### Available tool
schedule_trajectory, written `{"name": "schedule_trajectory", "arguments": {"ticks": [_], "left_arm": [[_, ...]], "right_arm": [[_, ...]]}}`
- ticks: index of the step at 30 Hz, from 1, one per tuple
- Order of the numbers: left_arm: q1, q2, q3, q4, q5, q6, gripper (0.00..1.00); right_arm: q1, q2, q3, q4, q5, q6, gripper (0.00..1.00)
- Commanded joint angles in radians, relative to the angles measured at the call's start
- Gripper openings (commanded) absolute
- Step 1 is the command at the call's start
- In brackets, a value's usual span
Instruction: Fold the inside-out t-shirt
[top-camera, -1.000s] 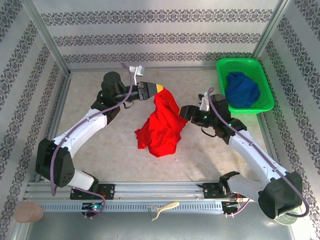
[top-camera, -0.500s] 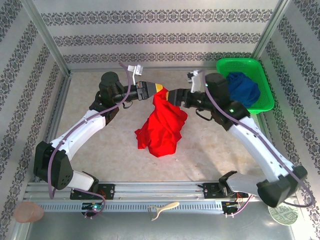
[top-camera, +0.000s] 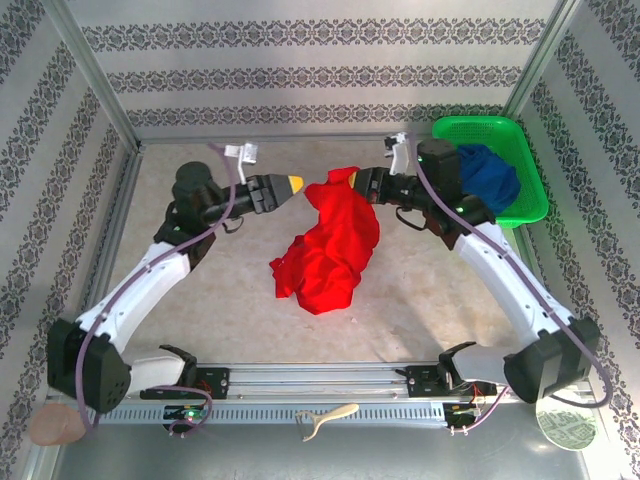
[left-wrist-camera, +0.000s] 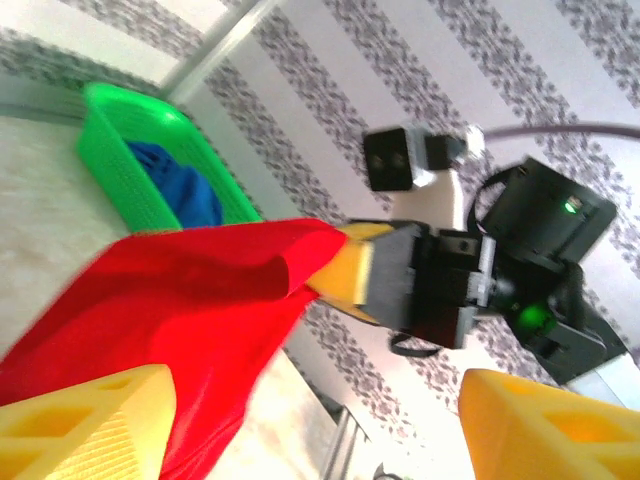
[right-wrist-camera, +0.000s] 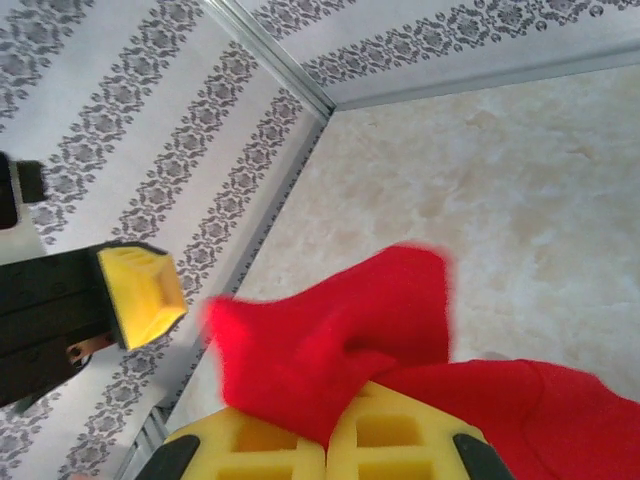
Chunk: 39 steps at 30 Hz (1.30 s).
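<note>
Shirt (top-camera: 330, 245): red, bunched, lower bulk on the tabletop (top-camera: 200, 290) near centre, top edge held up. My right pincer (top-camera: 352, 183) is clenched on that raised edge. My left pincer (top-camera: 297, 184) is released, jaws apart, just beside the cloth, not touching. Risk: one thin pinch carries the lift; a tug could slip it free and drop the shirt in a worse heap

Bright red and plain, the t-shirt (top-camera: 335, 245) stands out against a mottled beige table (top-camera: 230, 300) — the white walls (top-camera: 300, 75) carry bands of dark grey floral print. The mesh basket (top-camera: 480, 121) is vivid green, the garment (top-camera: 485, 178) dark blue; the black left gripper (top-camera: 293, 184) and right gripper (top-camera: 352, 180) are tipped yellow
</note>
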Motion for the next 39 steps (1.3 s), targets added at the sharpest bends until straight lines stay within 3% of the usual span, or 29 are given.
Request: {"name": "schedule_trajectory", "arguments": {"ticks": [1,4,11,17,22,26,27,30,31,35,39], "left_arm": [[0.013,-0.012,-0.047,0.01,-0.061,0.001,0.77],[0.006,0.021,-0.069,0.07,-0.048,-0.033,0.78],[-0.057,0.132,-0.015,-0.019,-0.047,0.048,0.8],[-0.081,0.223,-0.013,0.041,-0.052,0.066,0.83],[-0.102,0.333,0.034,0.134,0.004,0.034,0.85],[-0.138,0.457,0.112,0.302,0.08,-0.079,0.86],[-0.145,0.492,0.137,0.363,0.1,-0.122,0.77],[-0.123,0.515,0.189,0.499,0.067,-0.233,0.07],[-0.103,0.492,0.207,0.489,0.035,-0.237,0.0],[-0.027,0.371,0.335,0.354,-0.032,-0.168,0.0],[0.0,0.335,0.525,0.241,-0.02,-0.145,0.0]], "right_arm": [[0.006,-0.048,-0.038,0.061,-0.088,0.019,0.0],[0.004,-0.056,-0.059,0.073,-0.111,0.03,0.0],[0.003,-0.075,-0.098,0.112,-0.134,0.067,0.0],[0.003,-0.087,-0.109,0.134,-0.137,0.091,0.0],[0.004,-0.084,-0.1,0.144,-0.141,0.104,0.0],[0.0,-0.072,-0.071,0.142,-0.141,0.102,0.0],[-0.004,-0.069,-0.063,0.144,-0.14,0.102,0.0],[-0.065,-0.075,-0.034,0.139,-0.1,0.123,0.0],[-0.107,-0.082,-0.027,0.151,-0.069,0.155,0.0],[-0.231,-0.103,0.009,0.277,-0.01,0.315,0.0],[-0.23,-0.105,0.134,0.264,-0.008,0.345,0.0]]}}
